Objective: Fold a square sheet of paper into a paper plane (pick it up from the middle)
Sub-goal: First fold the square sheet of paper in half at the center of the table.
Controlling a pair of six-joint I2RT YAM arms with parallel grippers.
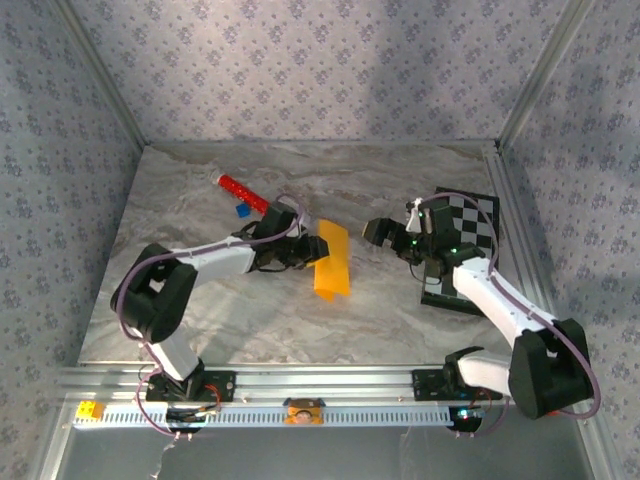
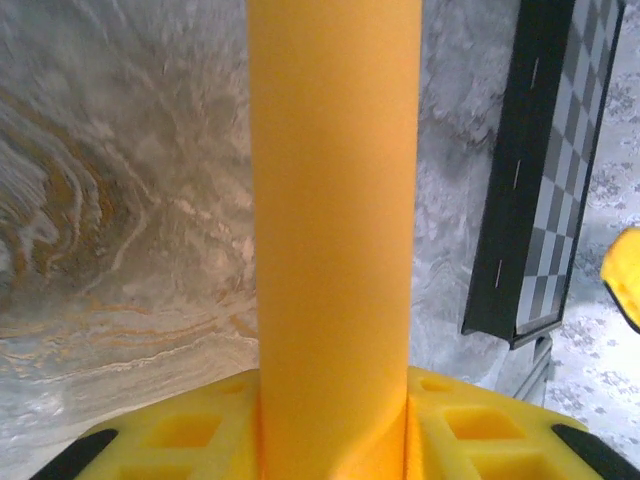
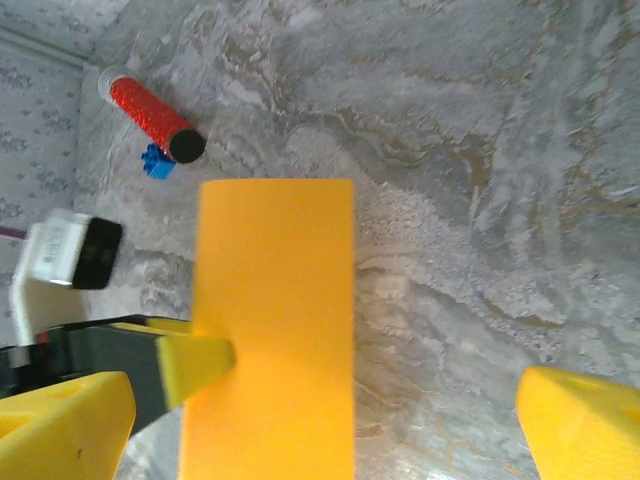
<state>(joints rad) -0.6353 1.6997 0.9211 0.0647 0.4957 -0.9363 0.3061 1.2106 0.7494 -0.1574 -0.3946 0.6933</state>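
The square sheet of paper [image 1: 332, 262] is folded into a narrow orange-yellow rectangle near the middle of the table. My left gripper [image 1: 317, 248] is partly open at its left long edge. In the left wrist view the paper [image 2: 335, 200] runs straight up out of the partly open yellow jaws of my left gripper [image 2: 335, 400]. My right gripper [image 1: 378, 232] hovers just right of the paper, open. In the right wrist view the paper [image 3: 275, 300] lies between the wide-apart fingers of my right gripper [image 3: 325, 430], with a left gripper's fingertip [image 3: 200, 362] pressed on its edge.
A red cylinder [image 1: 243, 192] and a small blue brick [image 1: 241, 211] lie at the back left, seen also as cylinder [image 3: 150, 112] and brick [image 3: 157, 162]. A black-and-white checkered board [image 1: 468, 240] lies under my right arm at the right.
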